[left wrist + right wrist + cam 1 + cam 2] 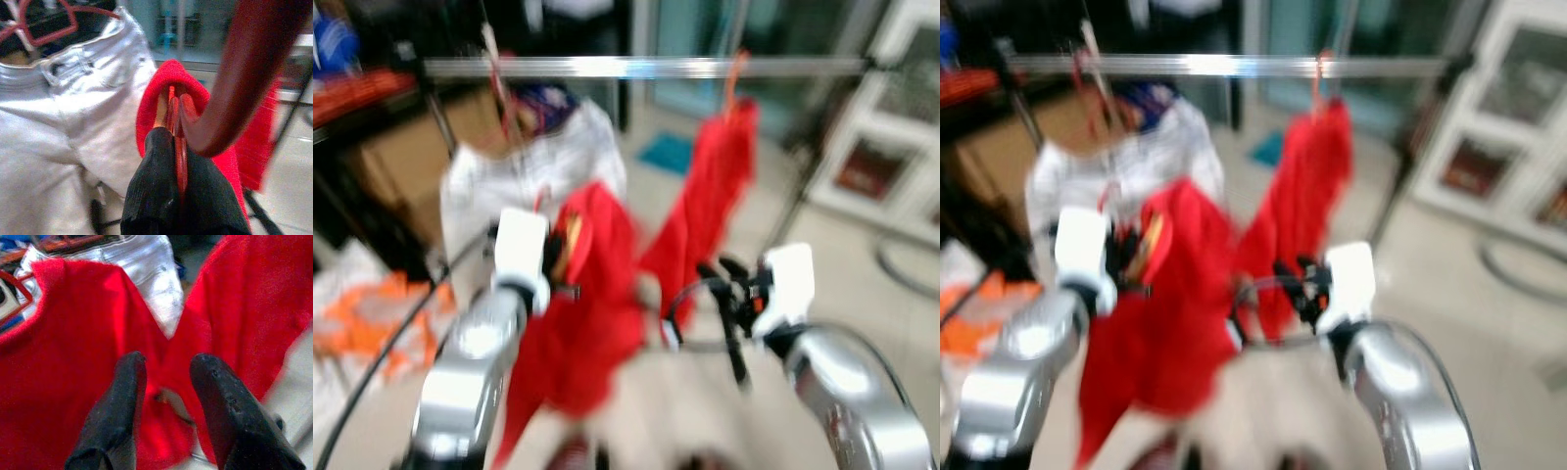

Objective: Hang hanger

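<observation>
Nearest to us, both silver arms are raised in front of the body, and the head views are blurred. Our left gripper [177,147] is closed on the red hanger [179,161]; in the left wrist view the thin red bar of the hanger passes between the two black fingers [151,181], which press on it from both sides. A red garment [597,304] hangs on this hanger, so the hanger is in our left gripper, below the rail and not on it. A thick dark red curved part [244,73] crosses the left wrist view close to the camera; we cannot tell what it is.

Our right gripper [166,377] is open, with a clear gap between its two fingers, and it holds nothing. It points at the red garment from just beside it, at about the same height as the left gripper.

A little farther, a second red garment [720,186] hangs from the silver rail [646,67] by an orange hook [734,73]. To the left of it, white jeans [73,107] hang on another red hanger [49,29] from the same rail.

Behind the rail we see a white cabinet [891,147] on the right and something orange [362,313] on the floor [862,294] at the left.
</observation>
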{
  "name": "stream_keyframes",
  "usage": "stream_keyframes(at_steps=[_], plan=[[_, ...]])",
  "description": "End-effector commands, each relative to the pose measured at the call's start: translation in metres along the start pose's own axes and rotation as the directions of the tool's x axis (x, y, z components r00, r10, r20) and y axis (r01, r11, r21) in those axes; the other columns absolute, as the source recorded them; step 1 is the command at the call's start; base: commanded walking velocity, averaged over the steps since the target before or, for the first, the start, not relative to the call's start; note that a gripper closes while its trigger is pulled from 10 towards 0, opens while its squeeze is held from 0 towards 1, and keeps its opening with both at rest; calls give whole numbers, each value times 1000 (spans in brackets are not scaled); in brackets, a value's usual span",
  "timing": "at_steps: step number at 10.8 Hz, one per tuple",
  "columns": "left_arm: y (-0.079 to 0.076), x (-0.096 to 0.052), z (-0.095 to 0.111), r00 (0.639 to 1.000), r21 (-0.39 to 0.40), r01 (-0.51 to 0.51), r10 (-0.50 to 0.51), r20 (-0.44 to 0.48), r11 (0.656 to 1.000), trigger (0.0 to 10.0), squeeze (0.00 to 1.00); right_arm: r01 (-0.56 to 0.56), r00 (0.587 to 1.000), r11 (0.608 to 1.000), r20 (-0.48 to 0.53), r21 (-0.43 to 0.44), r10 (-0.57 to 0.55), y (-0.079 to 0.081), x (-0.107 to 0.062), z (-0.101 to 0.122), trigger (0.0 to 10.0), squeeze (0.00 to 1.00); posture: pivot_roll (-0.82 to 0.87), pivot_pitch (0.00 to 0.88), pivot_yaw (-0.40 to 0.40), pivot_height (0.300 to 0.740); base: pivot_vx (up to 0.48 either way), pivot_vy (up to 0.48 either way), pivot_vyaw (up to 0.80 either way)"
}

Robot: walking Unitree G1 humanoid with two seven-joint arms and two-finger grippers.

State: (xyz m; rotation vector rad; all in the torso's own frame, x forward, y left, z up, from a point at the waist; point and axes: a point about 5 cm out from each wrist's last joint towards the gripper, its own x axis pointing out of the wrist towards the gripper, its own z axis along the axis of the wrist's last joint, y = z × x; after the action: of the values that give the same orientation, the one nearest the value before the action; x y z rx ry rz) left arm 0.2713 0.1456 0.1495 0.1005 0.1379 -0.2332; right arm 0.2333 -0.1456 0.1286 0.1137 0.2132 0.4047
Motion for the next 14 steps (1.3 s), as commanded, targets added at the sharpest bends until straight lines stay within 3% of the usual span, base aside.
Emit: stream_keyframes(at_steps=[1,3,7,10,11,13,14], plan=[[3,0,12,999,11,1,-2,50,1000,10000,0,3,1000,1000,16,10,-4,0,-1,5,10000,0,-28,53,28,740,-386,0,0],[7,0,13,999,15,1,-2,50,1000,10000,0,10,1000,1000,19,17,-10,0,0,6,10000,0,-30,54,27,740,-377,0,-400],[14,1,10,999,75,23,-26,37,997,10000,0,7,999,1000,42,2,-7,2,2,14,10000,0,-27,59,12,740,0,0,0],[28,-3,14,984,154,176,-180,9,972,10000,0,5,999,1000,44,-1,-5,1,5,16,10000,0,-20,61,7,740,0,0,0],[36,-4,23,954,210,290,-300,20,934,10000,0,9,999,1000,46,-13,-8,-1,6,19,10000,0,-20,61,3,740,0,0,0],[45,-9,38,861,332,471,-508,31,817,10000,0,-76,991,996,104,-52,82,2,8,37,10000,0,-19,55,2,740,0,0,0],[49,-13,41,816,413,526,-578,1,744,10000,0,-116,979,993,168,7,113,2,8,54,10000,157,-18,51,5,740,0,0,0]])
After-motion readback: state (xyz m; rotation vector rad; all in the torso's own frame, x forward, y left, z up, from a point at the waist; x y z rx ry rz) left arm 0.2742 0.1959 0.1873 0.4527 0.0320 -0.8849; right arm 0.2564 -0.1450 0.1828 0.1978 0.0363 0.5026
